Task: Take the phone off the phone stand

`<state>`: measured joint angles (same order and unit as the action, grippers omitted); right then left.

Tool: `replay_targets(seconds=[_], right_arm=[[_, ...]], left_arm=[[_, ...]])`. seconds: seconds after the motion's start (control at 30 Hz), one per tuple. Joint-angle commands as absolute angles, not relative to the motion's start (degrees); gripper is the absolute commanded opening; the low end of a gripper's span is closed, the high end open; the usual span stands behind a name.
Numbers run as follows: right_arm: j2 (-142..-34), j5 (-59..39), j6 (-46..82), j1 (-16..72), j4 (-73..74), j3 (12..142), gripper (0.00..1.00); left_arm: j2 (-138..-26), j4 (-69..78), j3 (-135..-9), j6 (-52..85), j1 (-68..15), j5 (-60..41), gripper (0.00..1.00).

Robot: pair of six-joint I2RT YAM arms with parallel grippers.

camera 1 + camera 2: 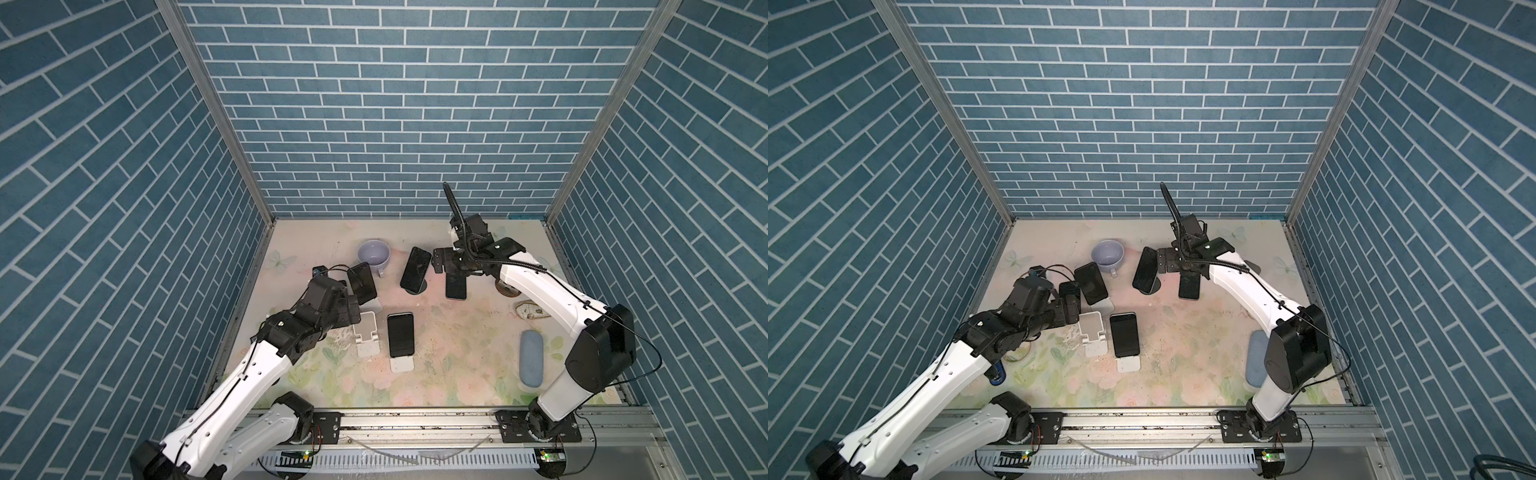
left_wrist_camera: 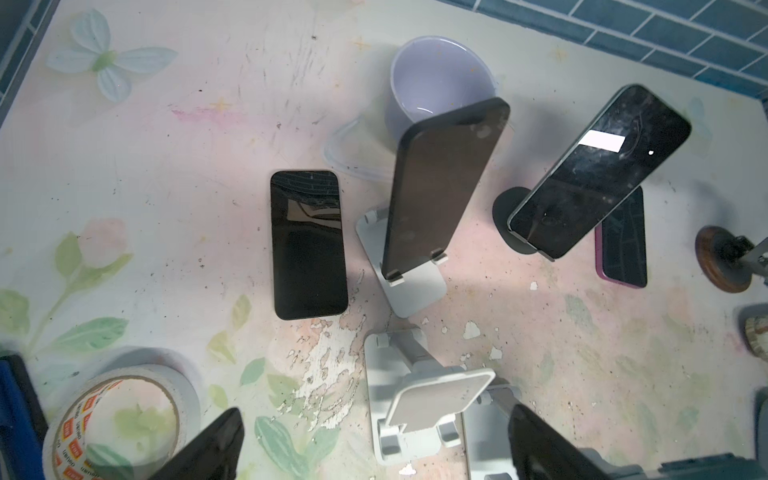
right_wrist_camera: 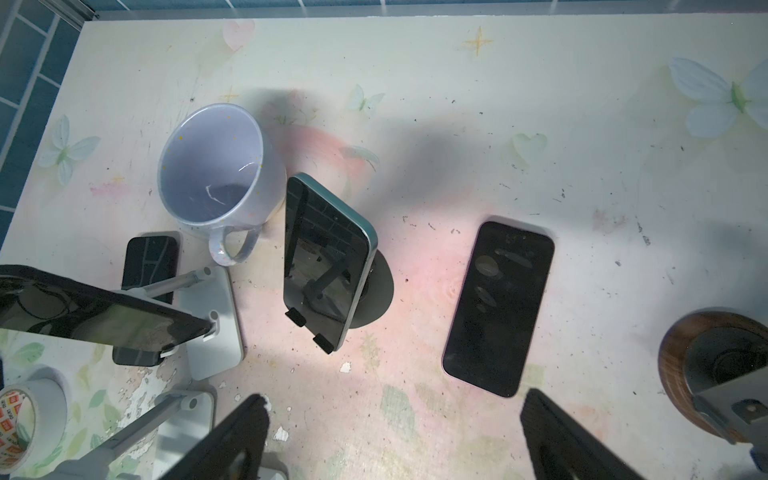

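The left arm (image 1: 232, 386) reaches in from the front-left corner, elbow bent and wrist tipped down towards the desk (image 1: 457, 374). The left end effector (image 2: 376, 413) stands wide open and grips nothing, hovering over an empty white stand (image 2: 436, 399). Just beyond it a dark phone (image 2: 444, 187) leans untouched in a second white stand (image 2: 415, 291). The right arm (image 1: 536, 286) arches from the front-right corner to the back middle of the desk. The right end effector (image 3: 394, 400) is likewise spread wide and empty, held above the desk near a flat phone (image 3: 498, 307). Beside that, a green-edged phone (image 3: 326, 257) rests on a round black stand (image 3: 380, 291)
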<state>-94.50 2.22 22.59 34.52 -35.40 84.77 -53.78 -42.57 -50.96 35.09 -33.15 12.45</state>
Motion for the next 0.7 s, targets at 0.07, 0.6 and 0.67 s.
replay_targets(seconds=[0.07, 0.6, 0.67], right_arm=[[-93.1, 4.5, 20.8, 34.9, -37.0, 83.9, 0.96], [-91.0, 5.1, 19.7, 34.8, -35.2, 79.7, 0.96], [-91.0, 5.2, 19.7, 34.8, -35.0, 79.3, 0.96]], left_arm=[[-57.8, -43.4, -53.2, 40.5, -39.2, 20.9, 1.00], [-69.7, -38.5, -52.8, 46.6, -45.0, 23.2, 1.00], [-70.4, -38.0, -52.3, 46.9, -45.0, 23.0, 0.99]])
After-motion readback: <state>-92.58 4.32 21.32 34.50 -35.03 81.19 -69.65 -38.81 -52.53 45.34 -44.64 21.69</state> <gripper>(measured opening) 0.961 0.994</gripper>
